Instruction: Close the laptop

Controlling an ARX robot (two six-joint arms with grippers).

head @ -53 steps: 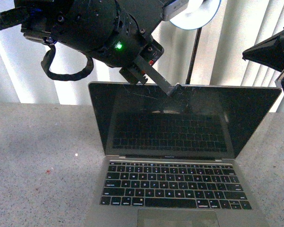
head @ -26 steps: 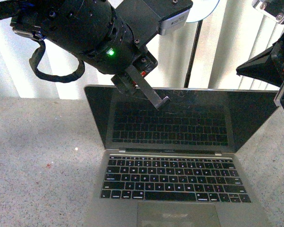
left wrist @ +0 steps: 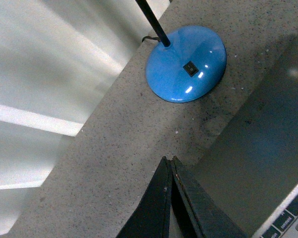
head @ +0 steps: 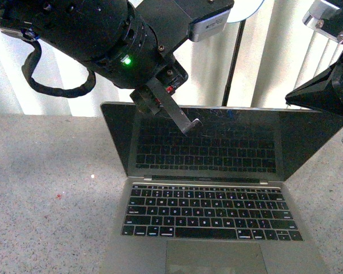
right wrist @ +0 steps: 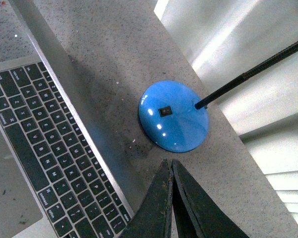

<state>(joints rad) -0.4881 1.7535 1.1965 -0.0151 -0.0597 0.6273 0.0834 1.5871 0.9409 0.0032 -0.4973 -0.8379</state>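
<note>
Noting laptop open; I see left gripper jaws pressed together, empty, lid just beside the tips. Right gripper likewise, lamp base ahead.

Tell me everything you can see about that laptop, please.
The laptop is slim and silver-grey, seemingly metal, with a black keyboard, a large trackpad and a glossy black screen that is dark. It sits open on the speckled grey table. The left gripper, shut, is at the screen's upper part; contact is unclear.

behind laptop: blue lamp base, pole block | left tabletop: free
</note>
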